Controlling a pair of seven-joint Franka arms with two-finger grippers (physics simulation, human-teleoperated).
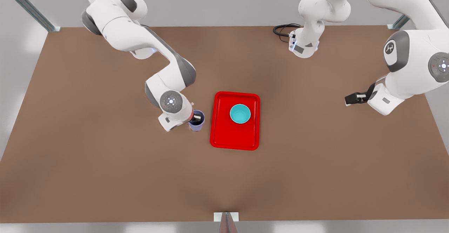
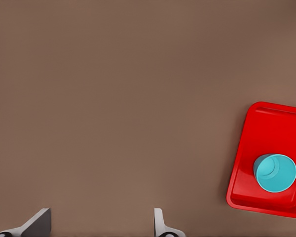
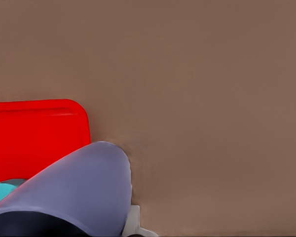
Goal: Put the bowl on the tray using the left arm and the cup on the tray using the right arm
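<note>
The teal bowl (image 1: 240, 113) sits upright on the red tray (image 1: 224, 134), in its far half. The lavender cup (image 1: 196, 125) is held tilted just off the tray's edge on the front view's left. My right gripper (image 1: 197, 119) is shut on the cup's wall, one finger inside the rim. In the right wrist view the cup (image 3: 84, 187) looms close, with one fingertip (image 3: 133, 222) beside it, the tray (image 3: 34, 138) and a sliver of bowl (image 3: 2, 192) behind. My left gripper (image 1: 352, 99) waits open at the front view's right, far from the tray (image 2: 271, 128) and bowl (image 2: 275, 173).
The brown table (image 1: 105, 173) stretches wide around the tray. A black cable (image 1: 282, 29) loops at the far edge beside an arm's base. Metal frame posts stand at the table's far corners, and a bracket (image 1: 226, 217) sits at its near edge.
</note>
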